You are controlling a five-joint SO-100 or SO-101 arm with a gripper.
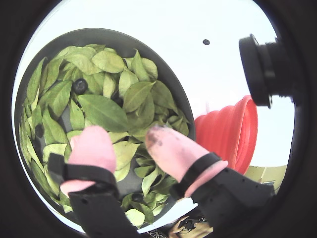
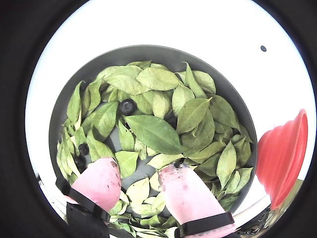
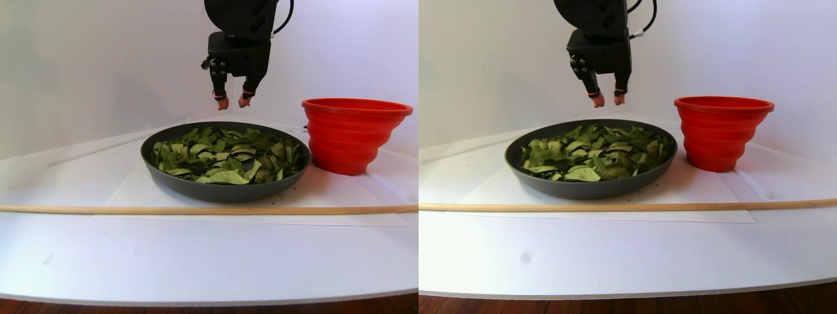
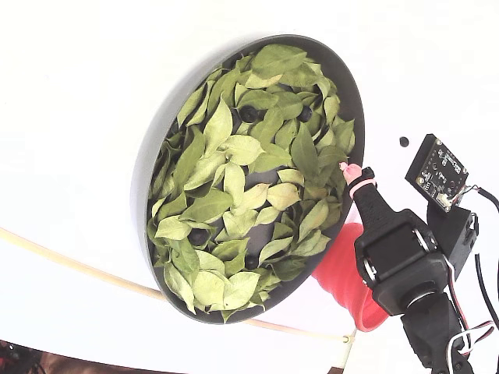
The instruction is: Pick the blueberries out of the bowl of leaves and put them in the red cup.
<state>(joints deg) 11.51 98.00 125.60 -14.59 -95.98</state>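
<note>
While the black arm's gripper [image 3: 234, 102] hangs above the large dark grey oval bowl [image 3: 196, 186], its pink-padded fingers [image 2: 101, 181] stand narrowly apart and empty. Small dark blueberries [image 2: 128, 106] lie among the green pointed leaves [image 2: 153, 131]. The bright red ribbed cup [image 3: 350, 134] stands just beside the bowl.

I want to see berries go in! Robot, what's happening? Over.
Gripper open, empty, above bowl. Blueberry exposed among leaves. Red cup beside bowl. Path clear.
</note>
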